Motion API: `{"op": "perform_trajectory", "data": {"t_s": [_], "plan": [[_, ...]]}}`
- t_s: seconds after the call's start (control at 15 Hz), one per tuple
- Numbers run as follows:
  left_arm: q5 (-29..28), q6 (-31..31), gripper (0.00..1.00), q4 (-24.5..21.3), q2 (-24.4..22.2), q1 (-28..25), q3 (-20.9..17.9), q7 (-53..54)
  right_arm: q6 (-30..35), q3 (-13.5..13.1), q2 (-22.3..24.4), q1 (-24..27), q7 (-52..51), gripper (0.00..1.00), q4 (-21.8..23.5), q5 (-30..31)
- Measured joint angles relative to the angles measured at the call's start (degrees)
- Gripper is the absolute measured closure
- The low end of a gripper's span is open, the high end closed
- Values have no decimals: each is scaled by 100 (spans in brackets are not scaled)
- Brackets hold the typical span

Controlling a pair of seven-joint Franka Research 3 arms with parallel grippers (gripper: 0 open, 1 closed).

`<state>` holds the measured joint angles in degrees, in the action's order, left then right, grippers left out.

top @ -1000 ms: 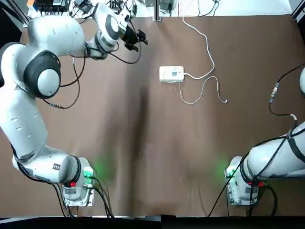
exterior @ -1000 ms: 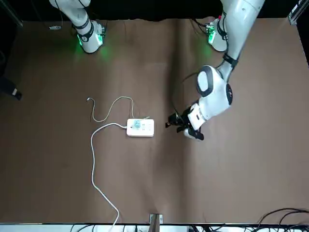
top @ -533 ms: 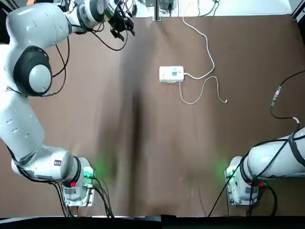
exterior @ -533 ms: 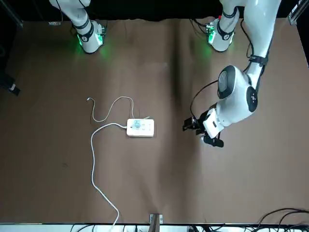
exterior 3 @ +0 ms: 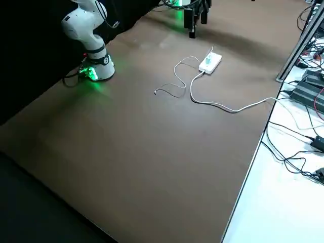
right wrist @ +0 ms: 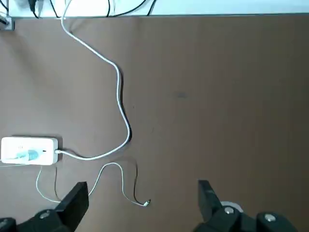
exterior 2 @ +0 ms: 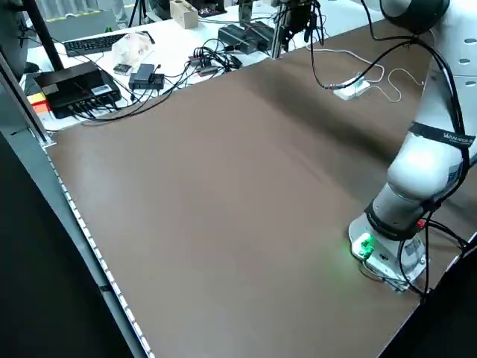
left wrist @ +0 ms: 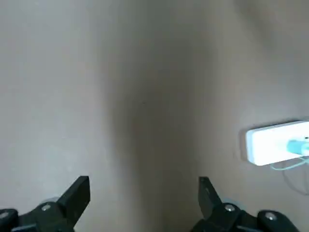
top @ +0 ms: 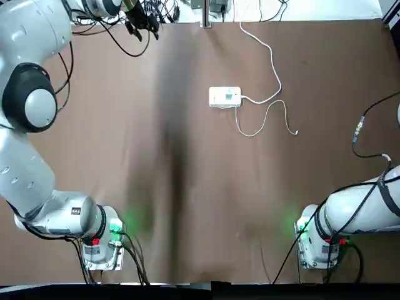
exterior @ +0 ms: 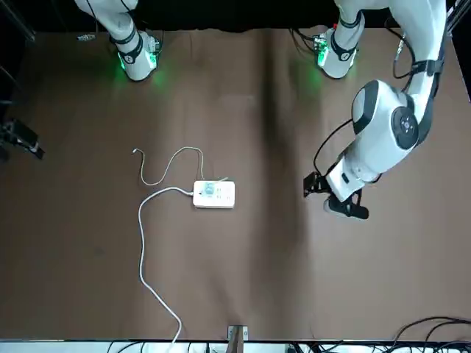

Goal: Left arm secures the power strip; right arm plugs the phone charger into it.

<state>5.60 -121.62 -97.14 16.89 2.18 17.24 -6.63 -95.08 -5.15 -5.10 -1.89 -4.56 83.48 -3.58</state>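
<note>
The white power strip (top: pixel 225 97) lies flat on the brown table, a little beyond its middle. The teal phone charger (top: pixel 229 96) sits on the strip's face, and its thin white cable (top: pixel 269 119) loops off beside it. My left gripper (top: pixel 142 20) hangs open over the table's far left corner, well away from the strip (left wrist: pixel 277 143). In the front view my right gripper (exterior: pixel 20 137) is off at the table's right side, also far from the strip (exterior: pixel 214 193). Its wrist view shows the fingers (right wrist: pixel 72 200) open and empty, with the strip (right wrist: pixel 29 150) at a distance.
The strip's thick white cord (top: pixel 270 59) runs to the table's far edge. A black cable with a grey connector (top: pixel 358 128) hangs by the right arm. Boxes and cables (exterior 2: pixel 74 82) crowd the white bench beyond the far edge. Both arm bases (top: pixel 100 240) stand at the near edge.
My left arm has swung its gripper away from the power strip, toward the table's far left corner. The strip, charger and right arm have hardly moved.
</note>
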Motion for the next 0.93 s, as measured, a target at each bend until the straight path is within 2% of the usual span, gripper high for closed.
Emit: {"op": "perform_trajectory", "data": {"t_s": [0.2, 0.53, 0.93], "plan": [[-296, 183, 0, 81, -178, -198, -12, -24, 81, 10, 15, -138, 116, 0, 1, 1], [-510, 1107, 0, 689, -386, -555, -18, 15, 277, 8, 39, -198, 415, 0, -27, 5], [-608, 1410, 0, 793, -929, -1064, -23, 57, 368, 5, 39, -193, 651, 0, -25, 8]]}}
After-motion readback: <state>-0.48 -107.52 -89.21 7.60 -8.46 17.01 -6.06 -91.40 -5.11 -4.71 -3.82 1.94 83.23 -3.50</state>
